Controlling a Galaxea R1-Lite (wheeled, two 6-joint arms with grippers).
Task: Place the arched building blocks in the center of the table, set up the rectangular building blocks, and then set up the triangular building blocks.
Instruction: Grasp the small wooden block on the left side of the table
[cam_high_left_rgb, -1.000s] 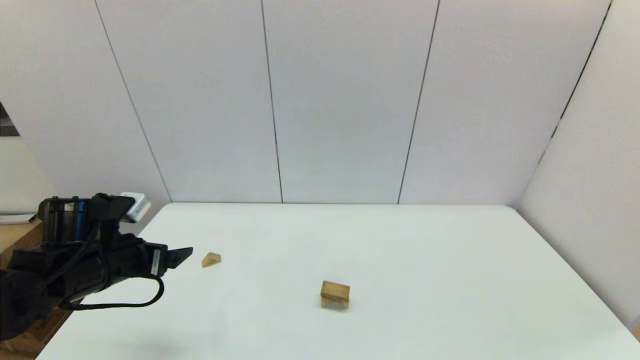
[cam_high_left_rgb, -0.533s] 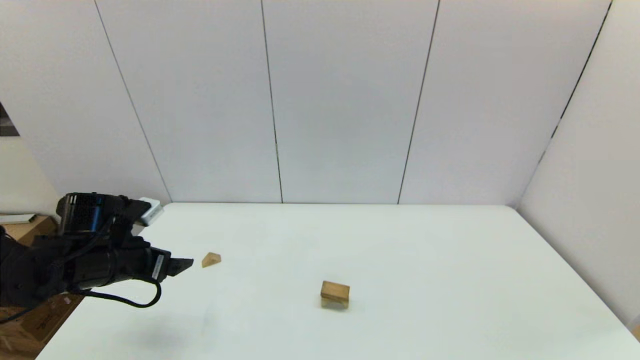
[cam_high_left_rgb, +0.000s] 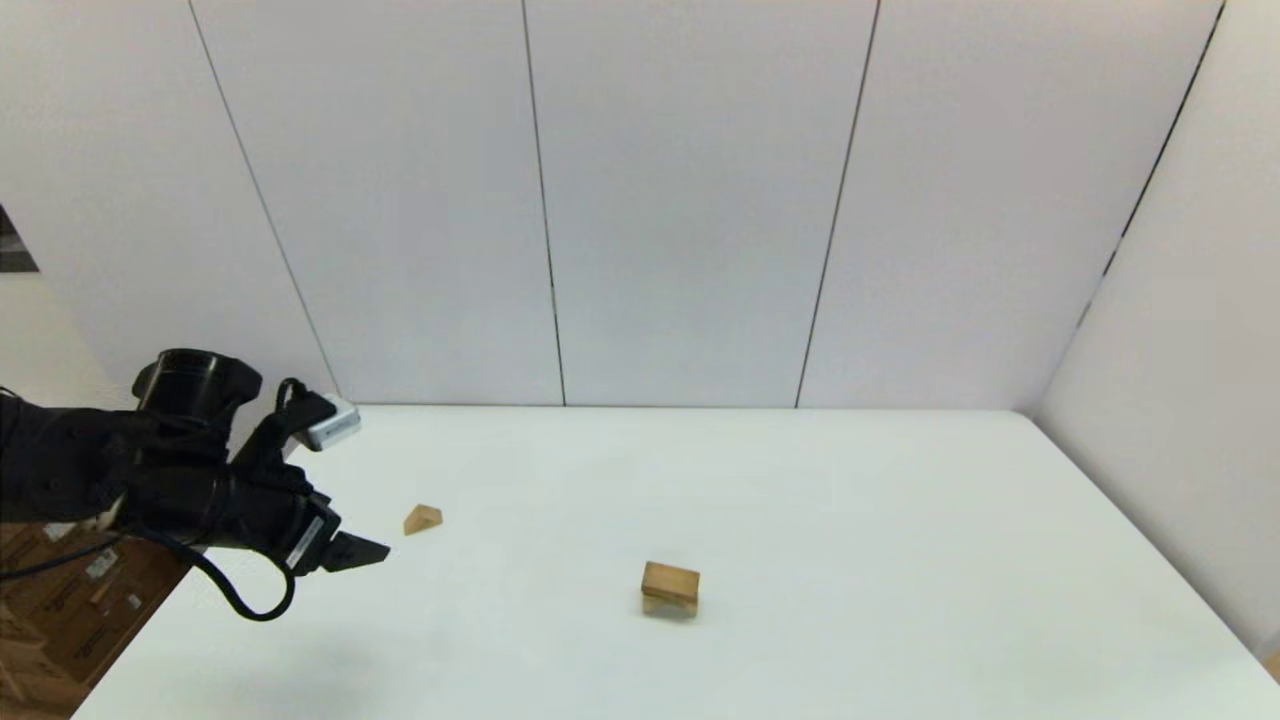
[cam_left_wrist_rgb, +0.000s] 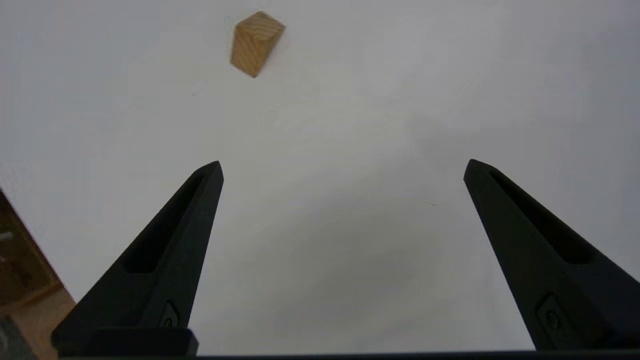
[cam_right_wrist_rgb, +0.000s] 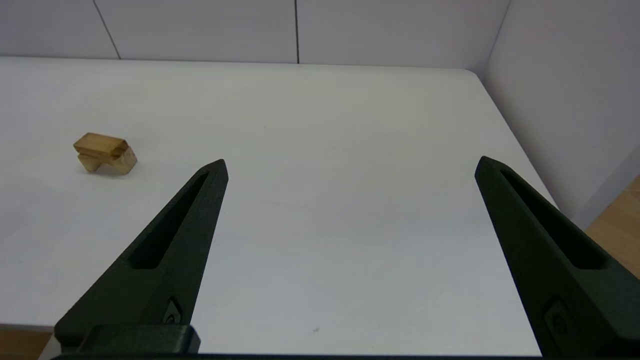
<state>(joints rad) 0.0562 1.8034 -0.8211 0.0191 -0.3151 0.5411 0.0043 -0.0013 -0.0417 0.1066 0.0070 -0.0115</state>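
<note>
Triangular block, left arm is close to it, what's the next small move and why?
Probably ease the left gripper forward and down over the triangular block. Its fingers are open and empty, the block lies loose just ahead, and the rectangular block already rests on the arched block.

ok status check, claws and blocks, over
Left claw open, short of triangular block. Right claw open, parked. Rectangular block stacked on arched block. Nothing in the way.

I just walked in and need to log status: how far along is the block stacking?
Done: the rectangular block lies on the arched block mid-table. In hand: the left gripper, open and empty, hovers near the triangular block. Left: grasp that wedge and set it on the stack. The right gripper sits open, idle.
</note>
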